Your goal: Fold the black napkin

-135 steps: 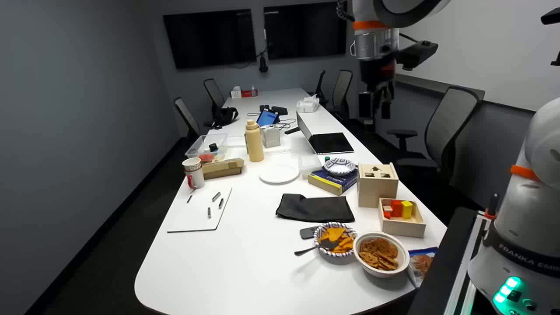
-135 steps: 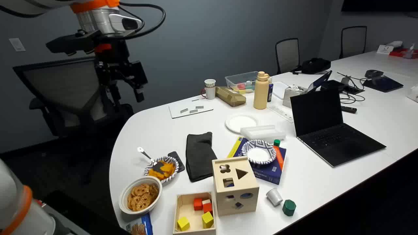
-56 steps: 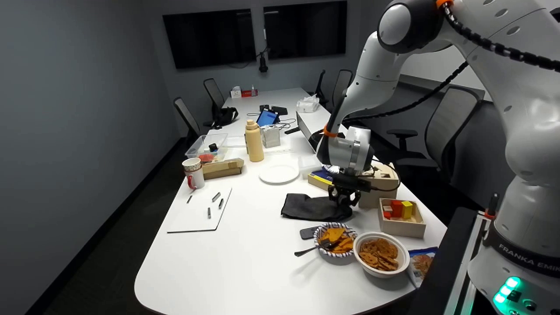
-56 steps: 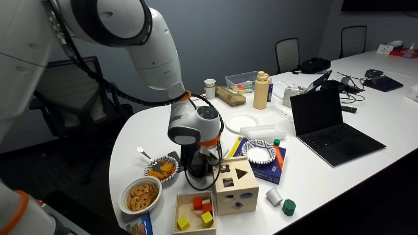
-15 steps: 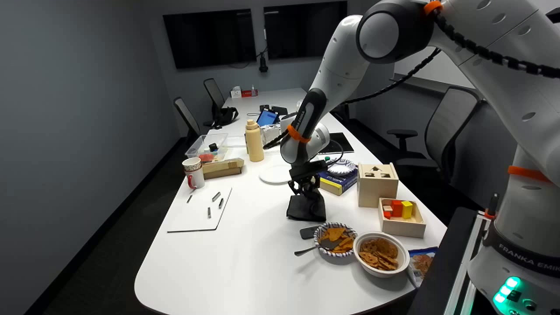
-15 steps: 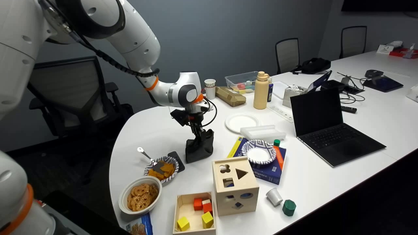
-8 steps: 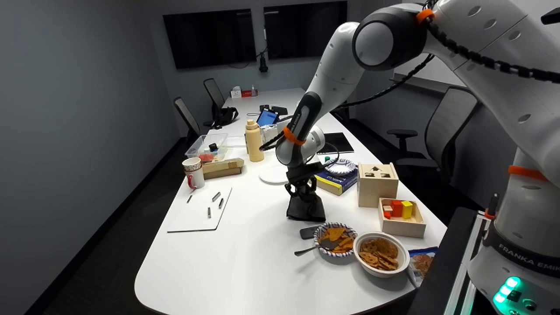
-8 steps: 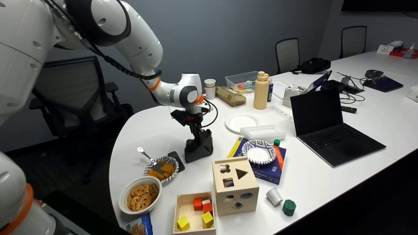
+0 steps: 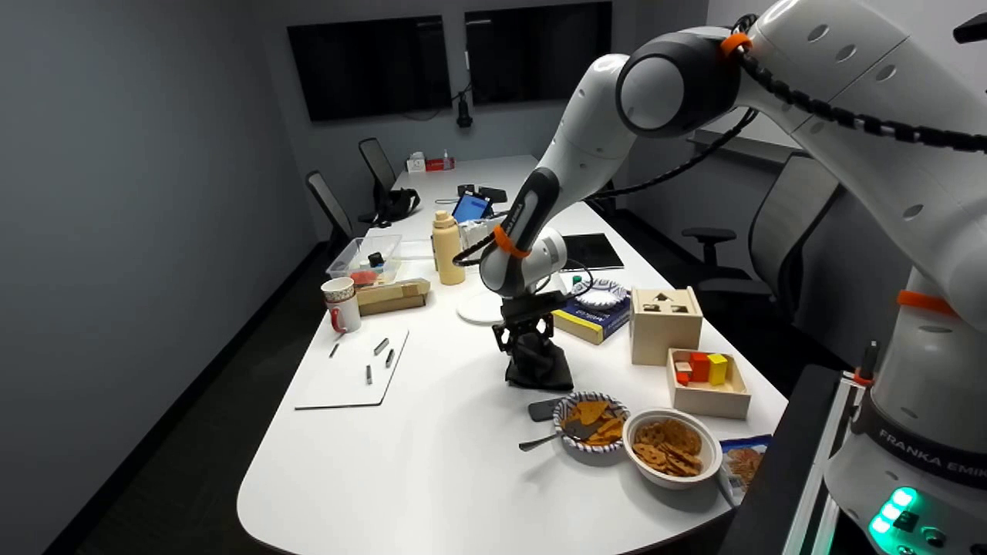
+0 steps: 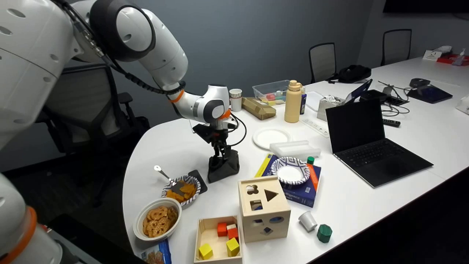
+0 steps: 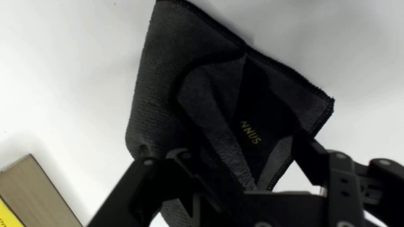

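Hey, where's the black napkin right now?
In an exterior view, the black napkin is on the table under the end effector, left of the blue book and behind the bowl of orange chips.

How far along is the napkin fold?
Done: the black napkin looks doubled over, a compact shape in both exterior views. In hand: the claw looks open in the wrist view, down among the folds. Remaining, I'd judge: flattening the upper flap, which looks rumpled and gaping there, then lifting the claw clear.
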Available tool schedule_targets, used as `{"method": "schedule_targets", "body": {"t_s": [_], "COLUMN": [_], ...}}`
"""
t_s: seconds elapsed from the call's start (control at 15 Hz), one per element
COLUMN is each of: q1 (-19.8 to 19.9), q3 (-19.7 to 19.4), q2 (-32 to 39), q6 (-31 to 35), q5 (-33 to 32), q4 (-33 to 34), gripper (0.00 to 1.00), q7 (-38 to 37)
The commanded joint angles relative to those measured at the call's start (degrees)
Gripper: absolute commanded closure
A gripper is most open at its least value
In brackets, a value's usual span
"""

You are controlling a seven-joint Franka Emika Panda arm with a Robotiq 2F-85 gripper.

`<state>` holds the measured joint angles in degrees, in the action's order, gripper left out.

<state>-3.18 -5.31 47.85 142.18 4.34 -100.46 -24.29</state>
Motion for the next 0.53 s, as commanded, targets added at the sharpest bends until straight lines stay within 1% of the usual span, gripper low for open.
{"method": "schedule_targets", "body": {"t_s": [0.0, 0.33, 0.47], "q1": [2.97, 7.96, 9.21], "q3": [2.92, 8.42, 9.71], "q2": [1.24, 1.98, 2.52], "q6": [-2.12, -6.22, -7.73], "q5": [3.35, 9.6, 11.52], "q4": [2.77, 4.64, 5.39], "gripper": [0.0, 0.0, 0.0], "q7": [4.7, 12.34, 14.72]}}
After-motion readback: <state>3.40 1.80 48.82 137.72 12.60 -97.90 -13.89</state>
